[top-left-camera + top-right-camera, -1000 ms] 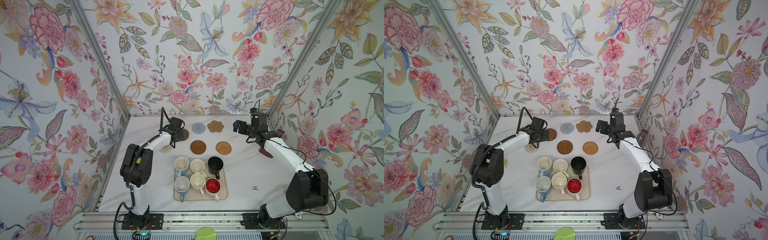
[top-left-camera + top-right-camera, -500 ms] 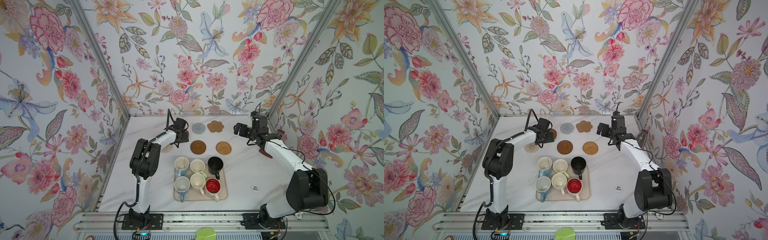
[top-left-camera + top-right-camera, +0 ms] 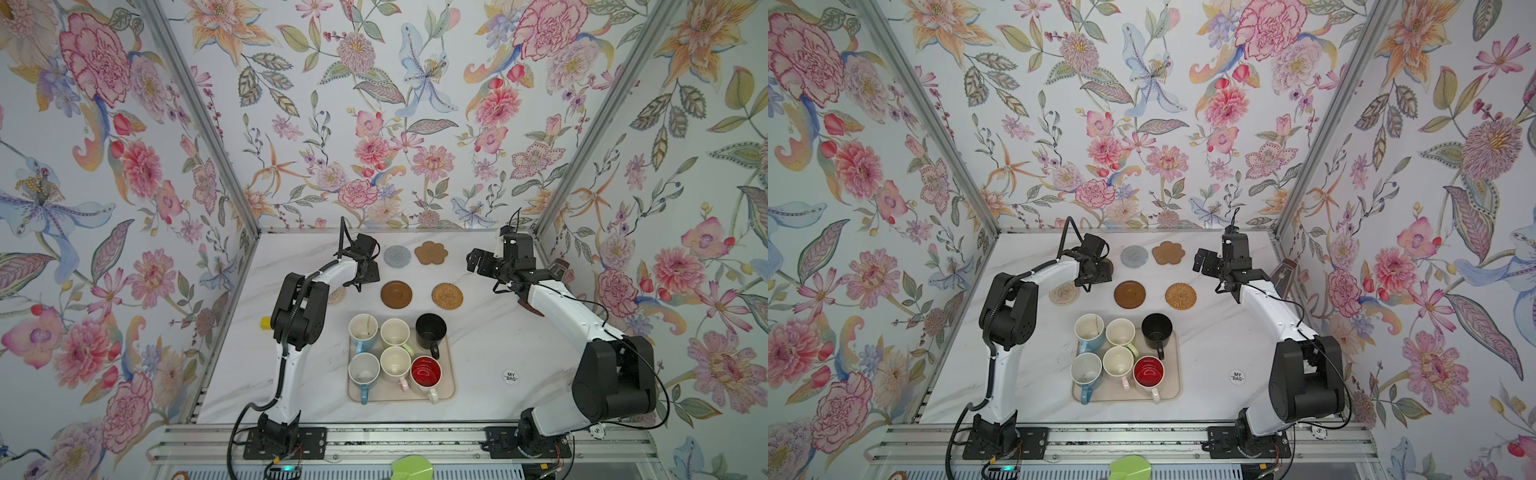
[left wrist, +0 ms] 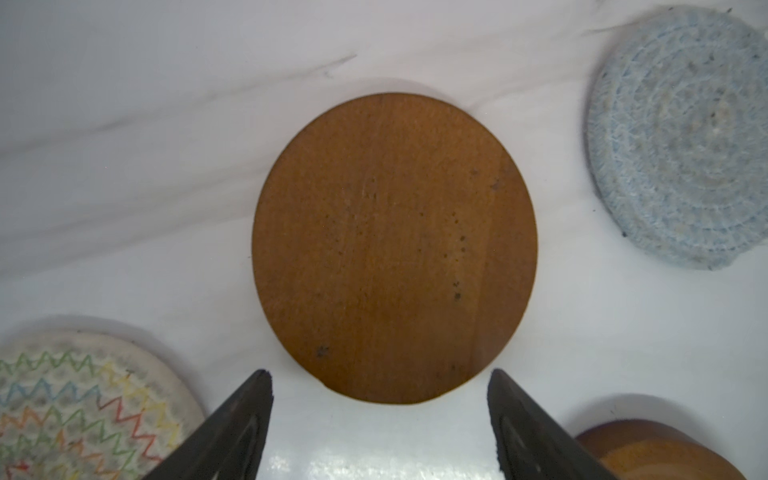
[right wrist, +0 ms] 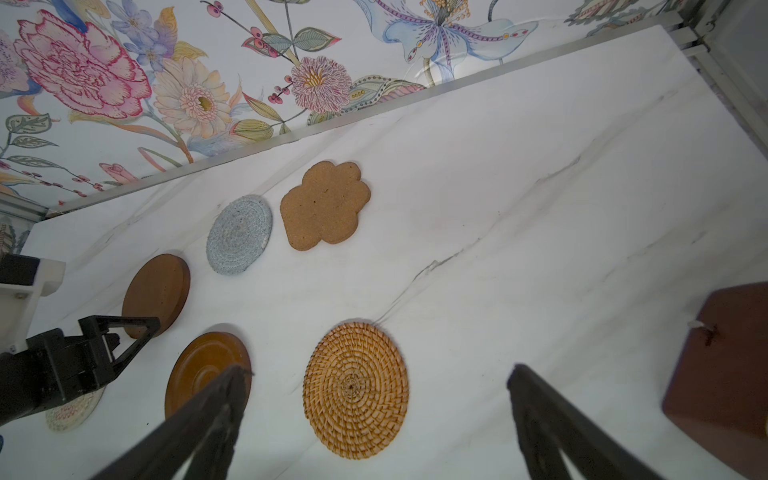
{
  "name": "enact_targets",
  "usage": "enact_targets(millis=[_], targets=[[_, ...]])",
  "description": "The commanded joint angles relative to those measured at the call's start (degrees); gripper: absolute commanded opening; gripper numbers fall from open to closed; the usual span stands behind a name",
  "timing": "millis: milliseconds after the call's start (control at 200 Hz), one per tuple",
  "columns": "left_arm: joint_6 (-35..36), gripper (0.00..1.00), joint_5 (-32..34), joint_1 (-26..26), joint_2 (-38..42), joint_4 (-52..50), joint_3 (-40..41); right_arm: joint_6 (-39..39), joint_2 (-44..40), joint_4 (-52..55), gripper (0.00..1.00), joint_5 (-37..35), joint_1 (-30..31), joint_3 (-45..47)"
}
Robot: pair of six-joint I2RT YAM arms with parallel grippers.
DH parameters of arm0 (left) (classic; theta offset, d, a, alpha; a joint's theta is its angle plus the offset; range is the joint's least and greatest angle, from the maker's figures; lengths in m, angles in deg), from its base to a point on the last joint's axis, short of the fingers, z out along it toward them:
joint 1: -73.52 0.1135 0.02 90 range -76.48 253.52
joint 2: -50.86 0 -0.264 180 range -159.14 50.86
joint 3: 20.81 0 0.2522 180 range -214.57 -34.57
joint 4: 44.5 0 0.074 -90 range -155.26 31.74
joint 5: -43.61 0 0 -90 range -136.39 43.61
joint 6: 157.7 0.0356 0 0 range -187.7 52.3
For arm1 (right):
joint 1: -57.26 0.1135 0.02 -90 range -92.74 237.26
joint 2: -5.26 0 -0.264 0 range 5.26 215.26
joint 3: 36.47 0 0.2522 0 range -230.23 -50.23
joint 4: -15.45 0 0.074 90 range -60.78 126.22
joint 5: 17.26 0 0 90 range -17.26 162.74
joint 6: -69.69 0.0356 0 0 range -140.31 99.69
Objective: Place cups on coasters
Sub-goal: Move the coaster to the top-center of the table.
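In both top views all 6 cups (image 3: pixel 395 332) stand packed on the tray (image 3: pixel 451 390) near the front, several of them touching, while the coasters (image 3: pixel 447 296) lie bare behind them: no cup is placed yet. A finger that goes in for 1 cup may push its neighbour or catch a handle. The left gripper (image 3: pixel 365 270) hides most of 1 brown disc here.

The left wrist view shows that brown disc (image 4: pixel 395 249) in full, flat on the table (image 4: pixel 124 249), and the fingers (image 4: pixel 232 428) wide apart with nothing between them. If this arm moves off low, it could drag the disc.

The right wrist view shows the right gripper (image 5: pixel 376 370) also wide and empty, above bare table near the rattan coaster (image 5: pixel 355 390) — and a brown block (image 5: pixel 719 361) close by, which it may bump.
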Motion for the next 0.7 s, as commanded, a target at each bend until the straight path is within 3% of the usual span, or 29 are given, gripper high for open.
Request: enact_targets(millis=[0,696], targets=[[0.6,0.84,2.2,-0.1,-1.7,-2.7,-2.6,0.7,-2.1,-1.3,0.99,0.1,-0.4,1.0],[0.2,0.82,0.2,1.6,-7.4,-4.5,-9.0,1.2,-1.6,-2.7,0.99,0.1,-0.7,1.8]])
